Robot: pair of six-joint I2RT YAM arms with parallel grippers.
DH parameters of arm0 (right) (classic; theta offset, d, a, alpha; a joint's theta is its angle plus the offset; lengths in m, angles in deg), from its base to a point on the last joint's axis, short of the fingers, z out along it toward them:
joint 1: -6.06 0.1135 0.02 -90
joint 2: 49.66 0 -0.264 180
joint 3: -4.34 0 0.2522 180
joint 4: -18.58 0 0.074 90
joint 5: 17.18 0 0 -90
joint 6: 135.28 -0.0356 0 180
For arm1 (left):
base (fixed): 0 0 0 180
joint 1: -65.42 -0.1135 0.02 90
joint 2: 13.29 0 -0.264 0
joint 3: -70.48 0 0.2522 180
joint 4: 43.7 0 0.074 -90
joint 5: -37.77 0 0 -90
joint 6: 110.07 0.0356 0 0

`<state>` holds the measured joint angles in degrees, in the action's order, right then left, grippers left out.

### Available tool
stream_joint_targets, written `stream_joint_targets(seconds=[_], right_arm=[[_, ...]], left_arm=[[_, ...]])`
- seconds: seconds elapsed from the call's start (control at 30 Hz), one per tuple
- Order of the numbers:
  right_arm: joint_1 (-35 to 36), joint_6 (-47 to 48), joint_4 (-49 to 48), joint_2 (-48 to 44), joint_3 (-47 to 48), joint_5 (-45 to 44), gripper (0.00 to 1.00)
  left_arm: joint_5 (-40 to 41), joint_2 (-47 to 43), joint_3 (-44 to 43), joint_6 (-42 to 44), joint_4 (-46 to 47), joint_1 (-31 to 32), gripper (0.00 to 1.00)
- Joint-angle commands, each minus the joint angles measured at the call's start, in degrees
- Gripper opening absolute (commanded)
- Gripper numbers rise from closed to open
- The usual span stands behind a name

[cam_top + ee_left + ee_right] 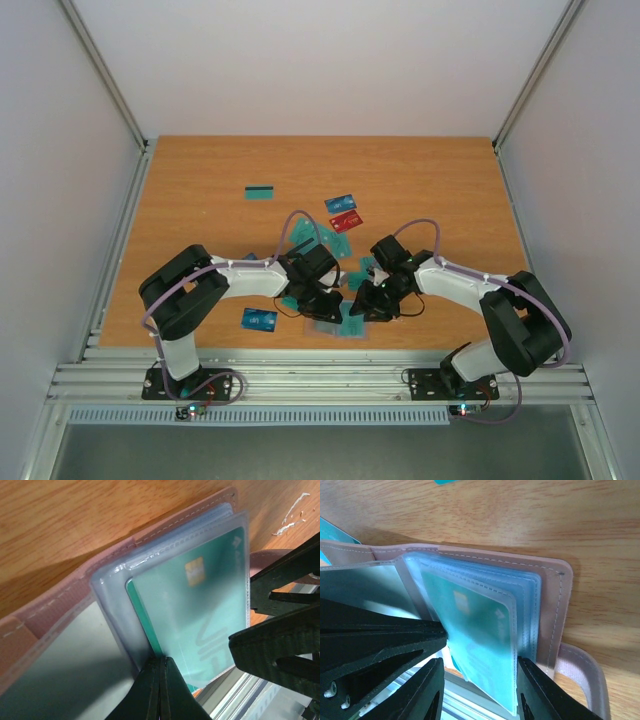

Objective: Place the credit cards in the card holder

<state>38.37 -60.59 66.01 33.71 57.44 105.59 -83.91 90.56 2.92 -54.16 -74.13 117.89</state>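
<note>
The card holder (55, 605) is laid open on the desk (75, 520) close to its near edge, between the two arms. Its pinkish-tan stitched cover is spread flat and its clear plastic sleeves (112, 610) are fanned upward. A teal card (200, 615) with a gold chip is seen inside the foremost sleeve. The left hand (160, 667) is closed tight, its fingers pinched together on the lower edge of a sleeve beside that card. The right hand (480, 662) is held partly open, with one finger on each side of the sleeve that carries the teal card; whether the fingers press on it cannot be told. A closing strap (582, 675) is curled at the cover's outer edge. Other credit cards are scattered farther out on the desk: a striped teal card (260, 192), a blue card (340, 203), a red card (346, 221) just beside it, and a second blue card (259, 319) beside the left forearm. More teal ones are partly hidden under the two wrists.
</note>
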Motion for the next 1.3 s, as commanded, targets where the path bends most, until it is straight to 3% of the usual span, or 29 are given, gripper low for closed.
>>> stream_joint_targets(seconds=[0.0, 0.17, 0.37, 0.53, 0.93, 1.27], right_arm=[[0.6, 0.8, -1.5, 0.7, -0.6, 1.0, 0.41], [1.2, 0.6, -2.3, 0.3, -1.0, 1.7, 0.39], [2.8, 0.0, -2.6, -0.6, -0.5, 2.1, 0.23], [4.5, -0.3, -1.6, 0.7, 1.1, 1.0, 0.19], [5.6, 0.9, 3.5, 2.8, 8.5, 0.2, 0.19], [9.5, 0.6, 3.4, 9.3, 15.1, 0.1, 0.21]], left_arm=[[1.8, 0.9, 1.9, 0.1, 0.9, 0.4, 0.00], [1.8, 0.4, 2.4, 0.0, 1.2, 0.5, 0.00], [1.8, -0.9, 2.6, -0.3, 1.3, 0.5, 0.00], [1.9, -2.8, 2.5, -0.9, 0.8, 0.4, 0.00], [4.2, -11.0, 3.4, -3.3, -2.4, 0.3, 0.00], [11.0, -22.5, 8.0, -3.0, -10.2, -2.0, 0.00]])
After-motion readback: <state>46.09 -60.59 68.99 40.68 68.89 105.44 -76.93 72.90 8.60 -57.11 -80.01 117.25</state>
